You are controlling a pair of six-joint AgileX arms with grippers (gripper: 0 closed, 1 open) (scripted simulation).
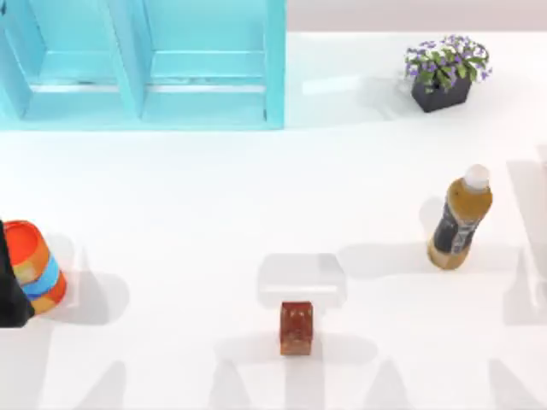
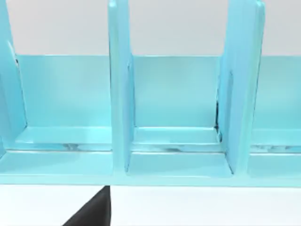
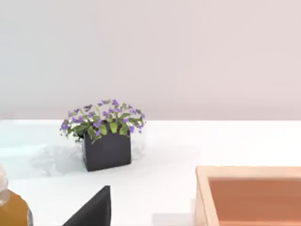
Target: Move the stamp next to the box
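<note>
we judged the stamp needed a square, upright pick toward the box; our fingers' state was unclear.

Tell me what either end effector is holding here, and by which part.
Nothing is held: the stamp stands alone on the table, untouched, with no end effector near it.

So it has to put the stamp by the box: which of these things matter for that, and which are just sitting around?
For the job:
- the stamp, near the table's front middle
- the box, wooden, open-topped, seen from the right wrist

Just lying about:
- amber bottle, right side
- striped can, left edge
- potted plant, far right
- turquoise shelf, far left
</note>
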